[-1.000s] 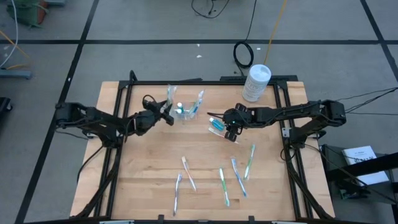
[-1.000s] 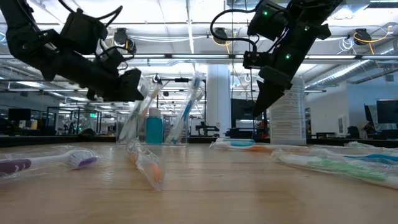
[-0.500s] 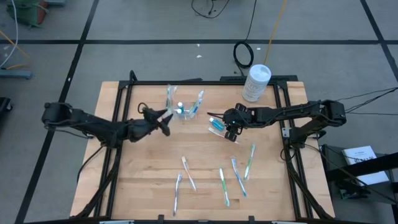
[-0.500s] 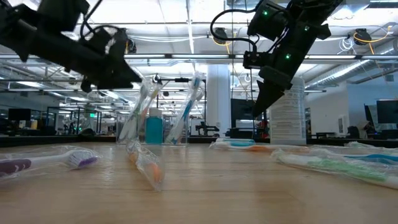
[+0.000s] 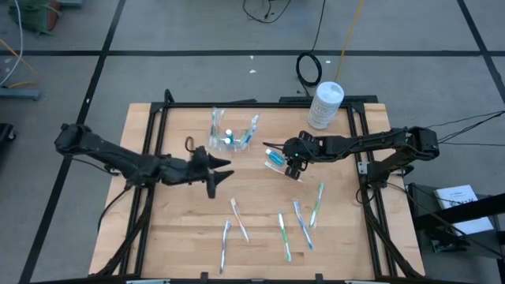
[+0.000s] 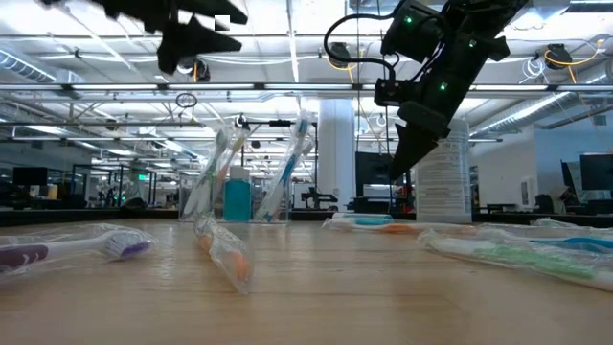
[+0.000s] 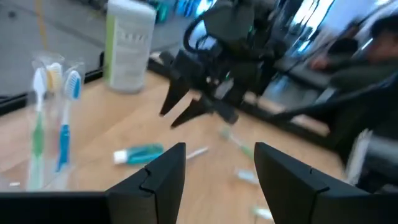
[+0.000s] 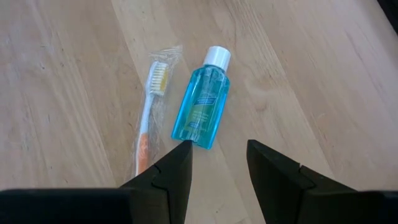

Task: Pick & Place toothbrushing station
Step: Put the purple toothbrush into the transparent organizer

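Note:
The clear plastic holder (image 5: 230,136) stands on its base on the far middle of the table, with toothbrushes upright in it and a small blue bottle between them; it also shows in the low view (image 6: 245,187) and the left wrist view (image 7: 51,127). My left gripper (image 5: 218,173) is open and empty, raised above the table, near-side of the holder. My right gripper (image 5: 293,163) is open and hovers just right of a blue bottle (image 8: 202,112) and a wrapped orange-handled toothbrush (image 8: 149,118), both lying flat on the table.
A white round lidded tub (image 5: 325,104) stands at the far right edge. Several wrapped toothbrushes (image 5: 282,235) lie scattered on the near half of the table. A black frame (image 5: 155,126) borders the tabletop. The arms face each other across the middle.
My left gripper has drawn back from the holder toward the table's near edge and risen well above the table, turning as it went. The holder and its toothbrushes stand as before. My right gripper has kept still.

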You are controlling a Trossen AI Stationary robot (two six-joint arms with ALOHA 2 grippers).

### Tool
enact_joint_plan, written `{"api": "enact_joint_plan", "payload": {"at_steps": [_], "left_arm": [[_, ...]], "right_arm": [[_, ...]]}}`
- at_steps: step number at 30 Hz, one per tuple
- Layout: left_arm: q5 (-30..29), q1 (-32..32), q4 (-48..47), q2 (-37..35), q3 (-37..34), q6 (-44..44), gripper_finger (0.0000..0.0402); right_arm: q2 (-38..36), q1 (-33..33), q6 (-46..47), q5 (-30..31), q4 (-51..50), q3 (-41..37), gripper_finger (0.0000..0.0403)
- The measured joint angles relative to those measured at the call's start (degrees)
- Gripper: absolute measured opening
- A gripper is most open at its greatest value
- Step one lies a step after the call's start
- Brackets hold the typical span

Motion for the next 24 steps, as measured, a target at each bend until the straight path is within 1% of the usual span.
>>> {"api": "enact_joint_plan", "payload": {"at_steps": [3, 5, 8, 12, 16, 18, 20, 24], "left_arm": [[-1.61, -2.21, -14.55, 2.57, 9.06, -4.26, 0.0198], [-1.88, -4.12, -20.53, 5.17, 14.17, -7.01, 0.0198], [-1.82, -6.89, -25.69, 10.82, 19.95, -9.17, 0.0198], [-1.49, -9.42, -29.11, 18.57, 26.10, -11.39, 0.0198], [0.22, -10.19, -34.98, 24.80, 31.24, -15.89, 0.0198], [0.40, -10.16, -37.09, 27.27, 32.50, -17.91, 0.0198], [1.25, -9.94, -37.73, 28.84, 33.15, -18.78, 0.0198], [3.15, -9.22, -37.86, 30.27, 33.30, -20.57, 0.0198]], "right_arm": [[0.00, 0.00, 1.54, 0.00, 0.00, 0.00, 0.0144], [0.00, 0.02, 2.09, 0.00, 0.00, 0.00, 0.0144], [0.00, 0.02, 2.19, 0.00, 0.00, 0.00, 0.0144], [0.00, 0.00, 2.21, 0.00, 0.00, 0.00, 0.0144], [0.00, 0.02, 1.50, 0.00, 0.09, 0.00, 0.0144], [0.00, 0.00, -0.83, 0.06, 0.69, -0.03, 0.0144], [-0.02, -0.26, -3.19, 0.24, 4.45, -0.93, 0.0144], [-0.02, -1.53, -3.97, 0.01, 21.89, -6.80, 0.0144]]}}
